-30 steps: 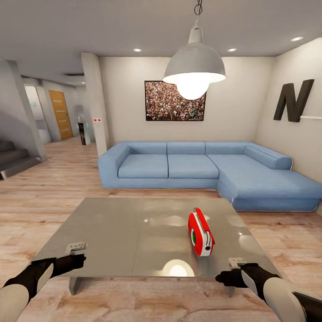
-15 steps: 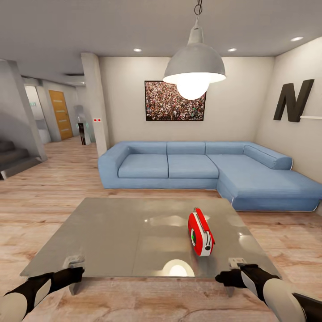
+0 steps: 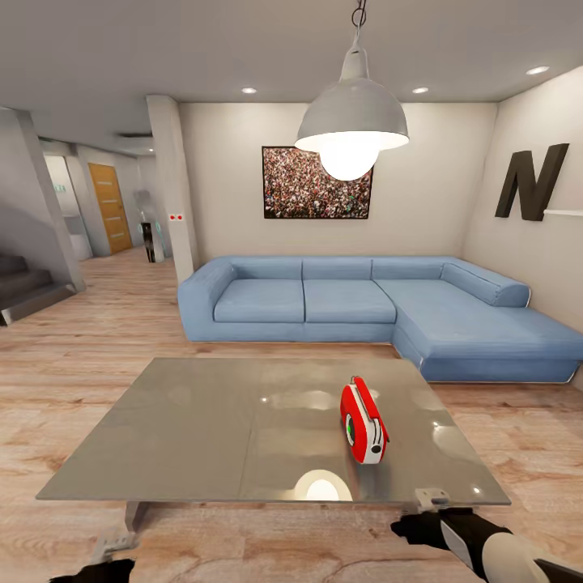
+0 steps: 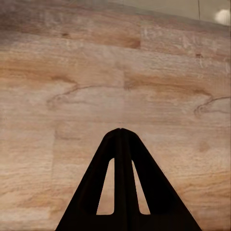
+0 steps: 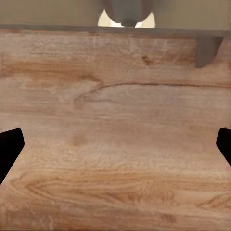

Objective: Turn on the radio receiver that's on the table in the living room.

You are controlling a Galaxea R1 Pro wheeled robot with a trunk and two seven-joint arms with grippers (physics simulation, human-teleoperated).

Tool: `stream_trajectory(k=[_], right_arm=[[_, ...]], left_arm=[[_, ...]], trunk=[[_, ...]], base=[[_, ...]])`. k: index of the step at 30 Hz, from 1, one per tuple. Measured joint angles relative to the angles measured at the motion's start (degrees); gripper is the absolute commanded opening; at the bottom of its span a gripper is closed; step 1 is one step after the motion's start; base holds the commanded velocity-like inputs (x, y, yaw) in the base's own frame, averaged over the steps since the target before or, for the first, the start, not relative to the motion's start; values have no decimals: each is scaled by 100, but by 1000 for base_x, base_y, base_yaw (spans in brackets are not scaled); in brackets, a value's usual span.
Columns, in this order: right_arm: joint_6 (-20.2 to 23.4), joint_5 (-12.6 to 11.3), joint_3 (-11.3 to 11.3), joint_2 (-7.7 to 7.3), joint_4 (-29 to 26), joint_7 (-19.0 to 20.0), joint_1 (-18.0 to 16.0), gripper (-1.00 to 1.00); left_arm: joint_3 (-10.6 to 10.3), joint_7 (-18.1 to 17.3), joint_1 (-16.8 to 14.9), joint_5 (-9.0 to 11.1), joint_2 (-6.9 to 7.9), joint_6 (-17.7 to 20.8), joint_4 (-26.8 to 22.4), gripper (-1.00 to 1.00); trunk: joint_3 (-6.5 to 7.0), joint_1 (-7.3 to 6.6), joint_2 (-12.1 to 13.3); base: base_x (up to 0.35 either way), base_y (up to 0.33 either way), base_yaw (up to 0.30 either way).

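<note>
From the head view: radio receiver upright on the table, right of centre, switched on; right tool at the near edge, left tool low over the floor. Left wrist: fingers pressed together, empty. Right wrist: fingers spread wide, empty; reach and switch-on done.

The radio receiver stands on the table, right of centre and toward the near edge. The sofa lies behind the table, along the far wall and round to the right. A framed picture hangs above it (the pendant lamp hangs over the table). Stairs are at far left.
</note>
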Motion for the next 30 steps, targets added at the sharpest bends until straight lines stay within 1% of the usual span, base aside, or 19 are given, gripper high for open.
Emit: stream_trajectory(k=[8,10,20,26,30], right_arm=[[-269,-9,-3,1,7,23,302,100],[-302,-13,-4,1,7,27,353,100],[-370,-20,-12,-5,8,40,674,100],[-539,-25,-12,-4,13,42,856,100],[-581,-28,-13,-1,15,54,921,100]], left_arm=[[-3,0,392,-1,2,-97,6,-100],[-1,0,448,0,2,-100,6,-100],[1,0,982,5,18,-113,8,-100],[-2,7,1301,6,26,-108,14,-100],[2,8,1488,7,27,-107,15,-100]], trunk=[[0,0,0],[0,0,0],[0,0,0],[0,0,0],[0,0,0]], base=[[0,0,0],[0,0,0],[0,0,0],[0,0,0],[0,0,0]])
